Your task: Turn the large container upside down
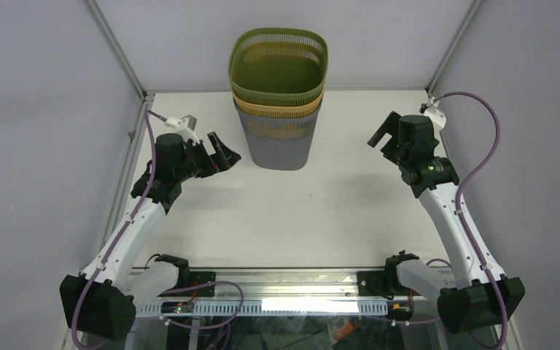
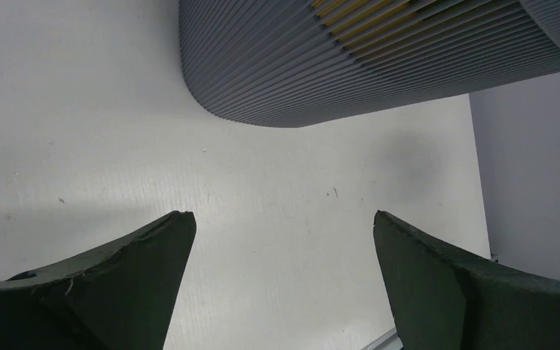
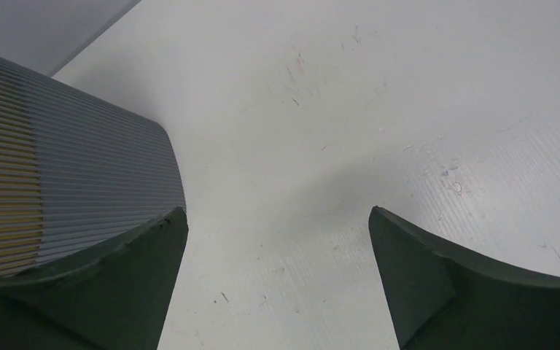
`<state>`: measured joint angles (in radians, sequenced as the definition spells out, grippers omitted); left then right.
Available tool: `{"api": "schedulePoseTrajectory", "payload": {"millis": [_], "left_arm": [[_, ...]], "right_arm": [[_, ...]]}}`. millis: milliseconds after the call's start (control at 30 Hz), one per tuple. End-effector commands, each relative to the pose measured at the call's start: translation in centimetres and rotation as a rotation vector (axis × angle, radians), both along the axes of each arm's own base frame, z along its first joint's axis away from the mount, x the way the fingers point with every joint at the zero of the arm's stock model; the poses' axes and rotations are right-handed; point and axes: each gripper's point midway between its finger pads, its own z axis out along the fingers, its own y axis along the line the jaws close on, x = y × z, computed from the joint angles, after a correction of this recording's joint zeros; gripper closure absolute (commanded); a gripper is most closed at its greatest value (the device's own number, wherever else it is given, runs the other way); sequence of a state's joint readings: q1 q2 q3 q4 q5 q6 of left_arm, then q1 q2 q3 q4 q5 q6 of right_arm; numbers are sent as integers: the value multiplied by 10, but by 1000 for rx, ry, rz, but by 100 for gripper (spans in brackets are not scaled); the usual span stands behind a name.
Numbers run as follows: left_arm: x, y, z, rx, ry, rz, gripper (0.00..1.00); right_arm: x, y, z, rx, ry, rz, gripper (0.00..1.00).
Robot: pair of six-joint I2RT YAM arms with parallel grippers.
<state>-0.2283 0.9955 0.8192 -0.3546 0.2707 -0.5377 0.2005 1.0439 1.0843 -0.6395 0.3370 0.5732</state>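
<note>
The large container is a tall slatted bin standing upright at the back middle of the table. It is a nested stack: a green basket [image 1: 278, 62] on top, an orange one [image 1: 277, 109] under it and a grey one [image 1: 277, 142] outermost at the bottom. My left gripper [image 1: 226, 154] hovers open just left of the grey wall, apart from it. My right gripper [image 1: 379, 135] is open some way off to the right. In the left wrist view the grey wall [image 2: 350, 65] fills the top, beyond the gripper [image 2: 284, 226]. The right wrist view has the grey wall [image 3: 73, 189] at its left, beside the gripper [image 3: 277, 219].
The white table [image 1: 299, 219] is closed in by pale walls on the left, back and right, with metal corner posts [image 1: 120, 55]. A metal rail [image 1: 284, 281] runs along the near edge between the arm bases. Purple cables [image 1: 481, 146] loop beside each arm.
</note>
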Motion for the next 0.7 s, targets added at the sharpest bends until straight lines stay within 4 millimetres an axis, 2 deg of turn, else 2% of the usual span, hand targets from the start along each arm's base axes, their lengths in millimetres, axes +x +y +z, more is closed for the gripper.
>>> {"api": "schedulePoseTrajectory", "payload": {"millis": [0, 233, 467, 567, 667], "left_arm": [[5, 1, 17, -7, -77, 9, 1], [4, -5, 12, -17, -56, -33, 1], [-12, -28, 14, -30, -85, -151, 1], [-21, -39, 10, -13, -92, -187, 1], [-29, -53, -5, 13, -61, -225, 1]], "right_arm": [[8, -5, 10, 7, -55, -42, 1], [9, -6, -2, 3, -26, -50, 1], [7, -5, -19, 10, 31, -59, 1], [7, 8, -31, 74, 61, -29, 1], [6, 37, -49, 185, 97, 62, 1]]}}
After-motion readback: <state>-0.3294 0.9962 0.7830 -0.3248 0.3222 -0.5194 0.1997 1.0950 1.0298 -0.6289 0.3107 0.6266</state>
